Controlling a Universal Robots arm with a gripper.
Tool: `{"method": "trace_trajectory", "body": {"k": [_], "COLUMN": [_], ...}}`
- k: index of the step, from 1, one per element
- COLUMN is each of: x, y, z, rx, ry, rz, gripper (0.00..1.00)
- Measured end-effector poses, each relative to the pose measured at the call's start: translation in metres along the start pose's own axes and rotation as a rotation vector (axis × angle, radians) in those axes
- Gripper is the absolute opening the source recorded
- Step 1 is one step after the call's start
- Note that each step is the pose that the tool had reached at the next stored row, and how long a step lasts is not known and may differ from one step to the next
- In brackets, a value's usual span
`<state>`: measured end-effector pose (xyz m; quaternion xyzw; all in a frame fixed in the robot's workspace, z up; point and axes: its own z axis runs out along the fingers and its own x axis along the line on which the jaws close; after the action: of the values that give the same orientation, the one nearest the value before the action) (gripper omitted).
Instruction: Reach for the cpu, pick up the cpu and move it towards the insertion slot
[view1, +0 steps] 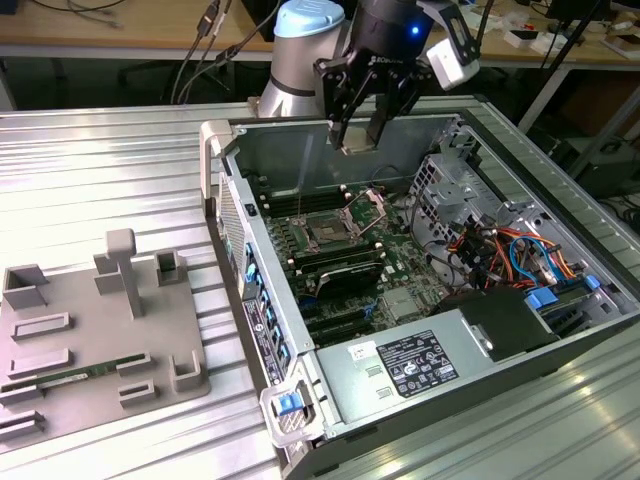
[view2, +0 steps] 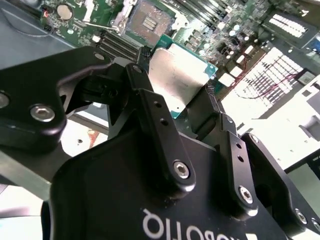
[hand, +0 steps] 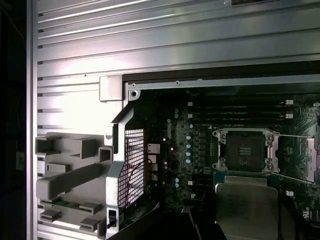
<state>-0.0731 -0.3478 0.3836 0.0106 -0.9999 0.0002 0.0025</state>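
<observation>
The gripper (view1: 362, 138) hangs above the open computer case (view1: 420, 400), its fingers (view2: 150, 107) clenched on the cpu (view2: 182, 80), which is lifted clear of the motherboard (view1: 330, 270). In the first wrist view the cpu (hand: 247, 205) sits just beside the insertion slot (hand: 245, 150), whose bracket stands open. The grey tray (view1: 60, 340) lies on the ribbed bench (view1: 100, 170), well apart.

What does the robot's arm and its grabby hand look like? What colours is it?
The arm is silvery grey with a rounded pale blue cap on its joint. The gripper is black, with chunky jointed metal fingers fastened by shiny round bolts. White lettering marks its black body, a little blue light glows on the wrist, and a white boxy camera sits beside it.
</observation>
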Motion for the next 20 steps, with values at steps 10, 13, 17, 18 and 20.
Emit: {"method": "trace_trajectory", "body": {"k": [10, 13, 17, 18, 20], "x": [-0.0055, -0.0056, -0.0086, -0.0105, -0.0131], "y": [0.0157, 0.0188, 0.0252, 0.027, 0.0299], "z": [0.0004, 0.0006, 0.0012, 0.0012, 0.0016], "rx": [-0.0002, -0.0002, -0.0003, -0.0003, -0.0005], "ry": [-0.0001, 0.0, 0.0, 0.0, 0.0], "rz": [0.0, 0.0, 0.0, 0.0, 0.0], "gripper": [0.55, 0.55, 0.55, 0.55, 0.55]}}
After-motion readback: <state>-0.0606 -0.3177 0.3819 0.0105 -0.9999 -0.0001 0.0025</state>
